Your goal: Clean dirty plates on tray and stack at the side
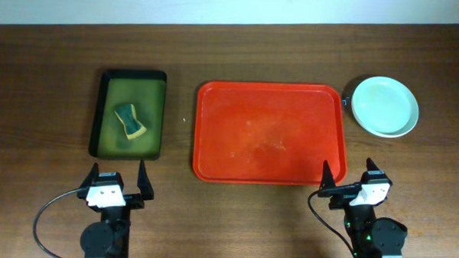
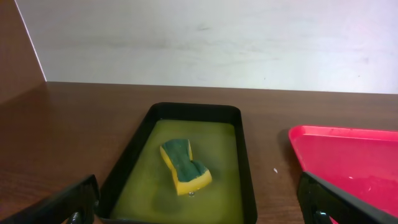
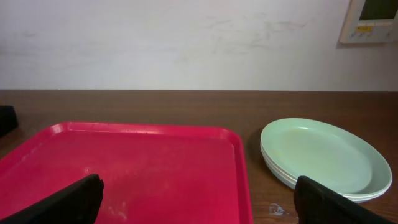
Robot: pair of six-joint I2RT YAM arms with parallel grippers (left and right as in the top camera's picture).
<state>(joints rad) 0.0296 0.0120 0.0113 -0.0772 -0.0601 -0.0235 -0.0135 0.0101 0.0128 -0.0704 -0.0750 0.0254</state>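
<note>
Right gripper (image 1: 348, 166) splayed, plates (image 1: 384, 106) beside tray (image 1: 236, 144)

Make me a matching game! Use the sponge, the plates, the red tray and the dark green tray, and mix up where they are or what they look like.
Things:
1. sponge
2. plates
3. red tray
4. dark green tray

Clues:
A. stacked on the table's right side
B. holds yellowish liquid
C. in the middle of the table
D. yellow and green, lying in liquid

Pairs: 1-D, 2-A, 3-C, 4-B
</note>
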